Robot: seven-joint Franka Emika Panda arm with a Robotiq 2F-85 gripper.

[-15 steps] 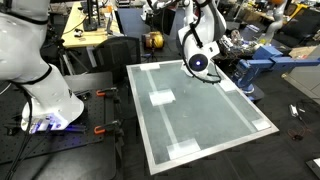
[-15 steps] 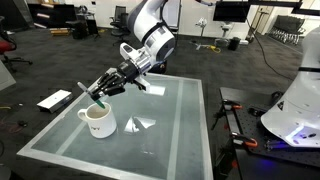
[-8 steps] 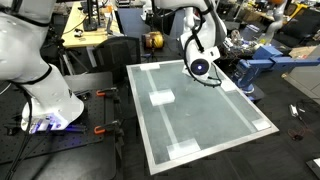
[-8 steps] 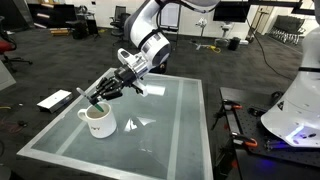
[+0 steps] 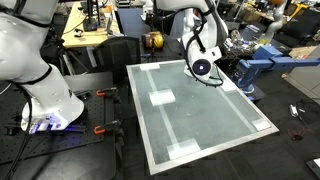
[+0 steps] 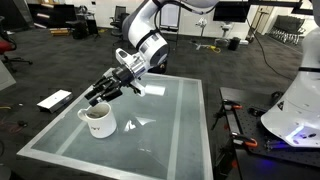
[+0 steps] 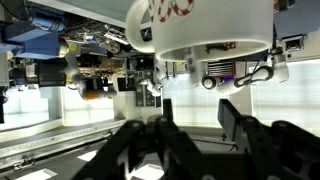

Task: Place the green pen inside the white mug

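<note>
— How many mugs are there?
— One white mug [image 6: 97,121], at about eight o'clock on the glass top in an exterior view. The wrist view shows the same mug [image 7: 200,25] at twelve o'clock.
— And tables?
— One glass table [image 5: 215,120].
— How many tape patches are on it?
— Five white tape patches [image 5: 160,97] can be made out in an exterior view, at roughly eleven, nine, seven, four and two o'clock on the top. Any others are too faint to count.
— Robots?
— One arm [image 6: 150,45] with one gripper [image 6: 94,98] and two dark fingers [image 7: 238,122]. Its white base is at nine o'clock beside the table.
</note>
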